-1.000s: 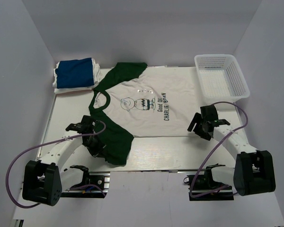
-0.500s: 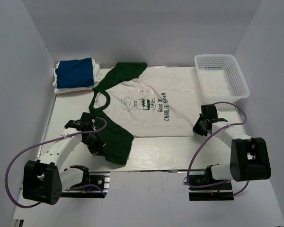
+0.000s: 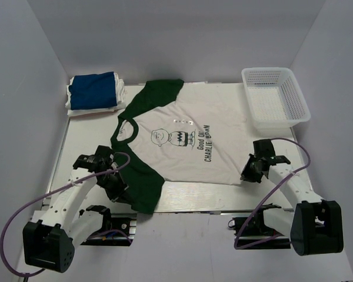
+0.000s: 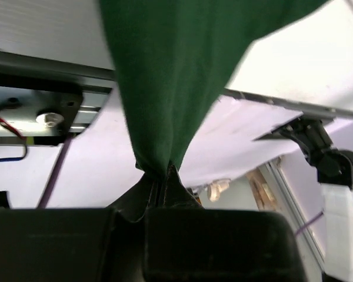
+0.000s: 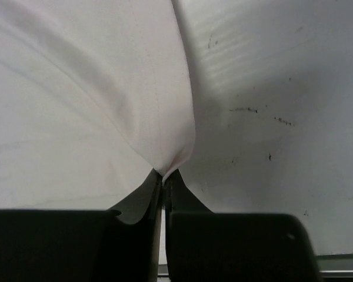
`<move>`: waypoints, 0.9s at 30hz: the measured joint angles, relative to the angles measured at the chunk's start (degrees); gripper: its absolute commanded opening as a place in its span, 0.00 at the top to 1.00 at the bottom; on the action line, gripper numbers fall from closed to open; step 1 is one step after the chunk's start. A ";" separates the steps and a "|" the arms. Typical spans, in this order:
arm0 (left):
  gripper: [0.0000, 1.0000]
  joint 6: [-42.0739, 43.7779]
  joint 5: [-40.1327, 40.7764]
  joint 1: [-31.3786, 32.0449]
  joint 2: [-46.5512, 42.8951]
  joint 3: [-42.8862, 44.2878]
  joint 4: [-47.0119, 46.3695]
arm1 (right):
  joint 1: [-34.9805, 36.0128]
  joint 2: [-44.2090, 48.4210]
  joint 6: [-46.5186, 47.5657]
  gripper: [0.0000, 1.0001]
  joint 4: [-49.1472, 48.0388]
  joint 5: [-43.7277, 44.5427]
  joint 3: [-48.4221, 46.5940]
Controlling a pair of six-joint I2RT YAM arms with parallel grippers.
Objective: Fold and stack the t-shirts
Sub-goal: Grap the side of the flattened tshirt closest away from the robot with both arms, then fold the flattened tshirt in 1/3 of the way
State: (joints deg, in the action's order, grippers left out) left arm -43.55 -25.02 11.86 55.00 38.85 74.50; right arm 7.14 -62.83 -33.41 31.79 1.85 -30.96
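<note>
A white t-shirt with dark green sleeves and a Charlie Brown print lies spread across the table. My left gripper is shut on the near green sleeve, whose cloth bunches into the fingertips in the left wrist view. My right gripper is shut on the white hem corner at the shirt's near right, with the cloth pinched between its tips. A folded royal blue t-shirt rests on folded white cloth at the back left.
A white plastic mesh basket stands at the back right, beyond the right arm. The table's metal front rail runs just below the hanging sleeve. Purple cables loop from both arms near the front edge.
My right gripper has come down on the hem corner and shut on it. Both arms have drawn toward the near edge, and the shirt has slid a little nearer.
</note>
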 measured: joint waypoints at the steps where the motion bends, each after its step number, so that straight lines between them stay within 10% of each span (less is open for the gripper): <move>1: 1.00 0.00 -0.59 0.00 -0.07 -0.02 0.13 | 0.00 0.09 0.26 1.00 0.98 -0.50 0.09; 27: 1.00 3.98 5.86 -3.37 36.15 40.39 -26.64 | 0.39 -21.92 7.08 1.00 0.11 -2.89 -30.25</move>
State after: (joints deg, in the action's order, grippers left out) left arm -39.57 -19.16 8.49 91.15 79.24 47.86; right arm 7.53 -84.75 -26.33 31.90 -1.04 -61.21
